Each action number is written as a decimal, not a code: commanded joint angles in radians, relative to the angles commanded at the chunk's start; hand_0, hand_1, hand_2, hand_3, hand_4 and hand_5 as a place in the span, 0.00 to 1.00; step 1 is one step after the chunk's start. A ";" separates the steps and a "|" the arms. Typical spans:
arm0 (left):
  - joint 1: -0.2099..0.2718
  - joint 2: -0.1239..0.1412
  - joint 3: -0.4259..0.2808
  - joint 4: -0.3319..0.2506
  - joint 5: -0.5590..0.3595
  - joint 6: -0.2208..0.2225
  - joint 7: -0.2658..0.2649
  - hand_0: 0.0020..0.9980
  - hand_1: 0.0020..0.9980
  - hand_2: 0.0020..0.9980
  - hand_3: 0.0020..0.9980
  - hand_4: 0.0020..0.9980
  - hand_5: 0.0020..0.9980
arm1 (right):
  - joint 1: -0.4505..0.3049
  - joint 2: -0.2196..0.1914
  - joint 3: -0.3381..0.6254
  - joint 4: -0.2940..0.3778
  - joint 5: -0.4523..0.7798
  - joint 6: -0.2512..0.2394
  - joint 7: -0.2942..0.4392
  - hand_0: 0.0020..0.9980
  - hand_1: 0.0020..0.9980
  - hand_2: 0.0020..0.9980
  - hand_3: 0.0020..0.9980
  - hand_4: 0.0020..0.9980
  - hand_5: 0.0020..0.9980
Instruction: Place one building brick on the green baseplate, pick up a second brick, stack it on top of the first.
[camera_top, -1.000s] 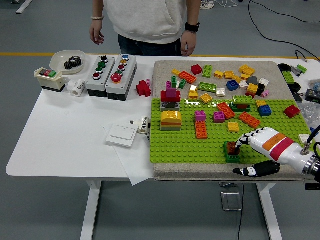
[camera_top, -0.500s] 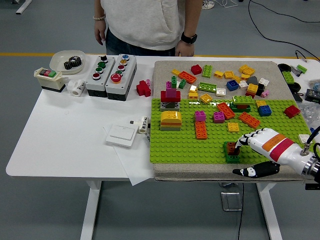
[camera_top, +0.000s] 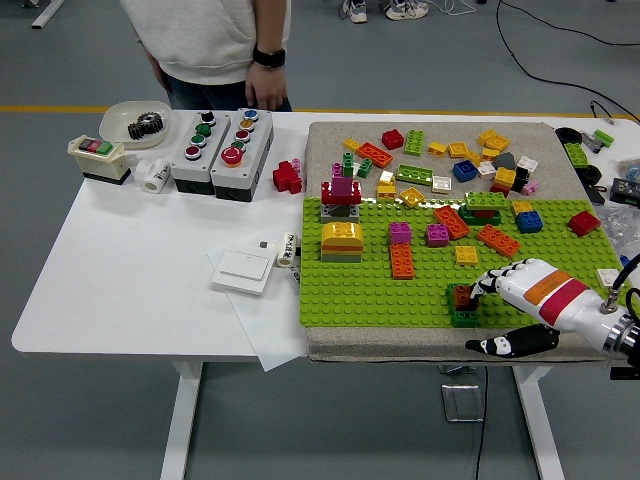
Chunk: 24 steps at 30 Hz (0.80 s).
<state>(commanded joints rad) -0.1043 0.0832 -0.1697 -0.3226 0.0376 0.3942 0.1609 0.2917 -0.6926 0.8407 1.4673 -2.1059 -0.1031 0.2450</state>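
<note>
R hand (camera_top: 520, 290), white w/ black fingertips, comes in from lower right corner; orange and red bands on its back. Fingers (camera_top: 490, 279) curl down onto a dark red brick (camera_top: 463, 296), tips touching its right side; thumb (camera_top: 505, 344) sticks out separately below, off the baseplate's near edge. Grip isn't closed on the brick, and thumb isn't on it. Red brick sits stacked on a dark green brick (camera_top: 463, 316), both at near edge of the green baseplate (camera_top: 360, 290).

Just up-left of hand: small yellow brick (camera_top: 467, 254). Further up: orange brick (camera_top: 498, 240), then a green brick on red (camera_top: 485, 203) and a blue brick (camera_top: 530, 221). A red brick (camera_top: 584, 222) lies up-right of hand at baseplate's right edge.

Left of hand, across baseplate: orange 2-wide brick (camera_top: 402, 262), pink brick (camera_top: 400, 232), yellow-topped block stack (camera_top: 342, 241), red/pink tower (camera_top: 341, 197).

Beyond baseplate, on grey mat (camera_top: 330, 135), scattered loose bricks (camera_top: 455, 155) in mixed colours.

Far left of hand on white table (camera_top: 140, 270): white wall switch (camera_top: 243, 270) on paper, red cross-shaped piece (camera_top: 287, 177), two grey push-button boxes (camera_top: 222, 140), small switch box (camera_top: 96, 158), bowl w/ gear (camera_top: 136, 124).

Person (camera_top: 205, 40) stands at far side, top left; one hand (camera_top: 266, 92) w/ black watch hangs just above table edge, near button boxes. L arm not visible.
</note>
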 joint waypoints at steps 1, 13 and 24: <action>0.000 0.000 0.000 0.000 0.001 0.000 0.000 0.78 0.76 0.76 0.60 0.66 0.68 | 0.000 0.000 0.000 0.000 0.000 0.000 0.000 0.59 0.61 0.68 0.60 0.91 0.79; -0.001 0.000 0.001 0.000 -0.002 -0.002 -0.001 0.78 0.76 0.76 0.60 0.66 0.68 | -0.001 -0.002 0.017 0.011 0.002 -0.013 0.000 0.59 0.61 0.68 0.60 0.91 0.79; -0.003 0.000 0.005 0.000 -0.009 -0.002 -0.003 0.77 0.76 0.76 0.60 0.66 0.68 | -0.004 -0.001 0.056 0.011 0.017 -0.055 -0.001 0.59 0.62 0.68 0.61 0.90 0.79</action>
<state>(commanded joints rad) -0.1070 0.0833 -0.1647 -0.3230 0.0283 0.3926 0.1577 0.2876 -0.6933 0.8965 1.4784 -2.0889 -0.1580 0.2439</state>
